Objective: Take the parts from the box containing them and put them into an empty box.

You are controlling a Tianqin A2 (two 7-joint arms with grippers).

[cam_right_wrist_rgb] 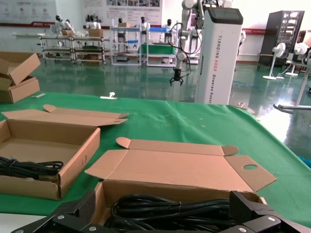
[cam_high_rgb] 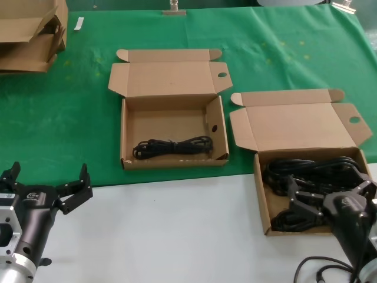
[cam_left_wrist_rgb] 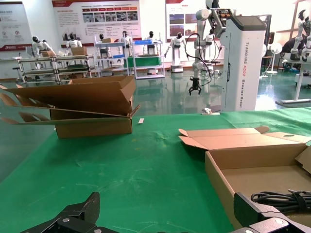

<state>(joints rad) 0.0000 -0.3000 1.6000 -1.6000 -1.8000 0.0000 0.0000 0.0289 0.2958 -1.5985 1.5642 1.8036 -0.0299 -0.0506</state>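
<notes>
R hand [cam_high_rgb: 321, 197] hangs low over the near part of the source box [cam_high_rgb: 260, 194], fingers spread wide, nothing gripped; fingertips sit just above the cable bundles [cam_high_rgb: 312, 171], contact can't be told. R wrist view: both finger tips [cam_right_wrist_rgb: 252, 206] frame the black cables [cam_right_wrist_rgb: 170, 208] heaped inside this box, lid [cam_right_wrist_rgb: 180, 167] folded back flat behind w/ a round hole at one corner. This box sits on the robot's right, partly on the white counter [cam_high_rgb: 177, 224], partly on the green cloth [cam_high_rgb: 76, 118].

L hand [cam_high_rgb: 50, 191] parked near the front-left over the white counter, fingers open, empty, well apart from both boxes.

2nd box [cam_high_rgb: 126, 135] sits mid-counter on the green cloth, to the left of the source box, lid open toward the far side. Inner side flap w/ round hole [cam_high_rgb: 214, 127] stands upright on its right wall. One cable bundle [cam_high_rgb: 172, 147] already lies lengthwise along its near wall; L wrist view shows it too [cam_left_wrist_rgb: 284, 198].

Far-left corner: stacked flat cartons [cam_high_rgb: 29, 35]. Small white tag [cam_high_rgb: 79, 23] beside them on the cloth.
</notes>
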